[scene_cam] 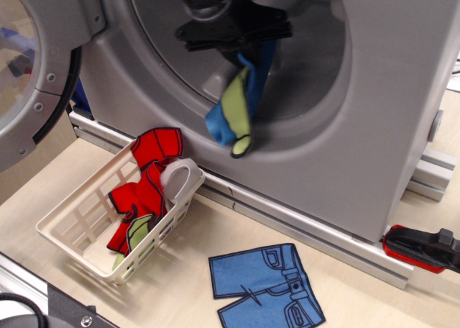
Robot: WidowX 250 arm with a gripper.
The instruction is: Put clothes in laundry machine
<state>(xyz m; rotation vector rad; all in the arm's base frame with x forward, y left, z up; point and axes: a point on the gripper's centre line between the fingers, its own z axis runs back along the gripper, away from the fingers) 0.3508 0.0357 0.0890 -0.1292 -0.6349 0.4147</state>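
My gripper (241,42) is black, up in front of the open drum of the grey laundry machine (374,126). It is shut on a blue and lime green felt garment (236,108) that hangs down over the drum's lower rim. The round windowed door (32,62) stands open at the left. A red garment (147,177), a white one (180,180) and a lime green one (136,234) lie in the white slatted basket (72,231). Blue felt jeans (266,285) lie flat on the table.
The basket sits on the wooden table (345,292) against the machine's metal base rail (302,227). A red and black clamp (424,249) lies at the right. A metal frame rail (43,299) runs along the bottom left corner.
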